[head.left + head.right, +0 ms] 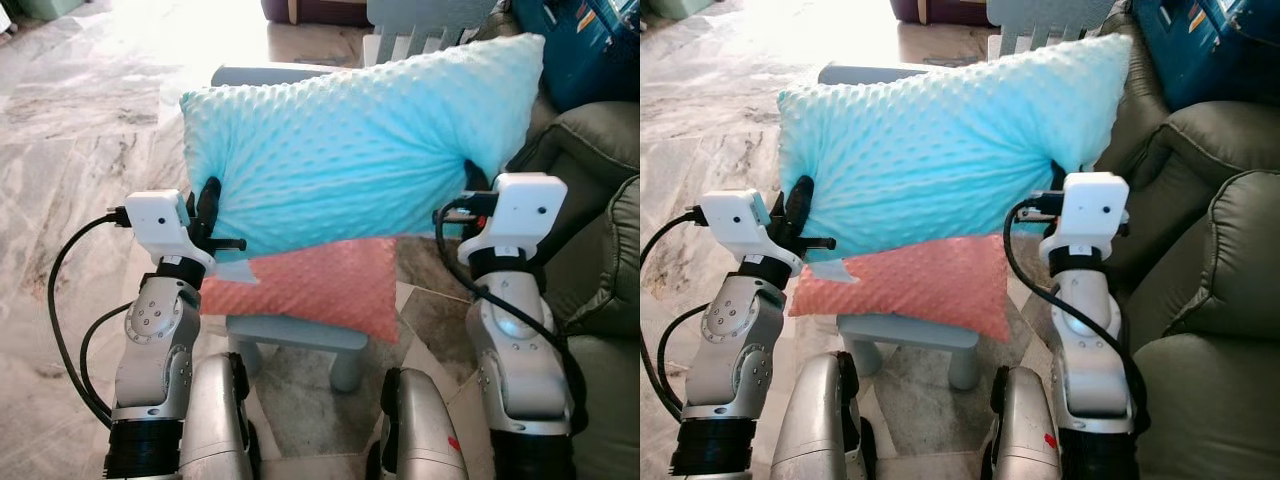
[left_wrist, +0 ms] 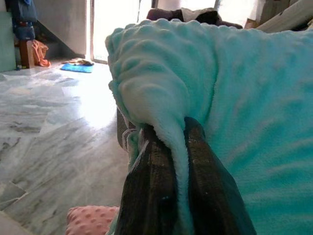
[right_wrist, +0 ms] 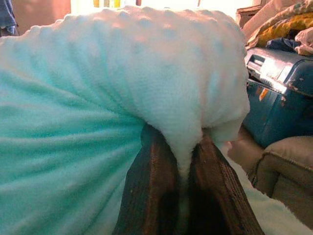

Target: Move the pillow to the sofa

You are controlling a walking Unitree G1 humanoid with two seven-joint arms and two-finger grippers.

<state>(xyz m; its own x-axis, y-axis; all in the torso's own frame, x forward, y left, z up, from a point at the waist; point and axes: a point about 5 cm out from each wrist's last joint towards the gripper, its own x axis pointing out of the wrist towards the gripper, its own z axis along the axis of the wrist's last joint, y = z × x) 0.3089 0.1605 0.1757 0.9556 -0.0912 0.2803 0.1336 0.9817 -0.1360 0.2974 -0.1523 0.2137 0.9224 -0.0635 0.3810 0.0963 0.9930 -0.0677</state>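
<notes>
Teal pillow: centre of the frame, held up in the air between both arms, tilted with its right end higher.
Left gripper: fingers pinched together on a fold at the pillow's left edge.
Right gripper: fingers clamped on a fold at its right edge.
Pink pillow: lies on the grey stool, just under the teal one.
Sofa: olive green, right of the frame.

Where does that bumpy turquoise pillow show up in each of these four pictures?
Left eye view: the dotted turquoise fleece pillow spans the upper centre.
Right eye view: upper centre.
Left wrist view: right side, edge pinched.
Right wrist view: across the picture.
Shared landmark: the dotted coral pillow beneath.
</notes>
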